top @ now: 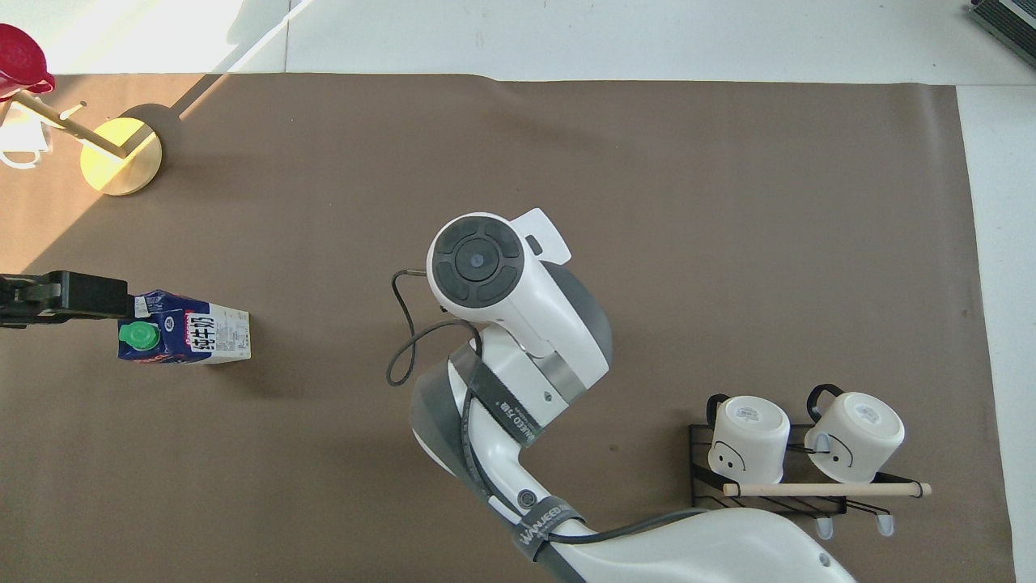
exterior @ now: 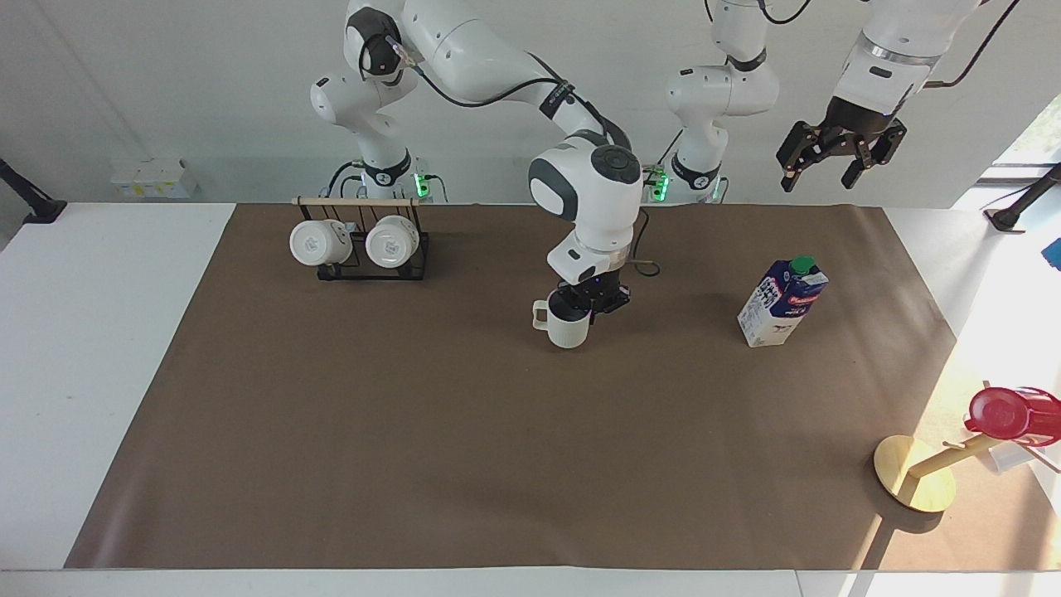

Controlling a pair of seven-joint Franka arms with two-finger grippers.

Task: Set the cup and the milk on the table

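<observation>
My right gripper (exterior: 585,305) is shut on the rim of the cup (exterior: 566,332), an off-white ribbed mug held upright and low over the middle of the table's brown mat (exterior: 497,456). I cannot tell whether the cup touches the mat. In the overhead view the right arm's wrist (top: 477,267) hides the cup. The milk (exterior: 783,303), a blue and white carton with a green cap, stands on the mat toward the left arm's end and also shows in the overhead view (top: 184,338). My left gripper (exterior: 835,166) waits open, high in the air above the carton.
A black rack with two white mugs (exterior: 360,240) stands near the right arm's base and also shows in the overhead view (top: 801,453). A wooden stand (exterior: 916,485) with a red cup (exterior: 1007,412) is at the left arm's end, farther from the robots than the carton.
</observation>
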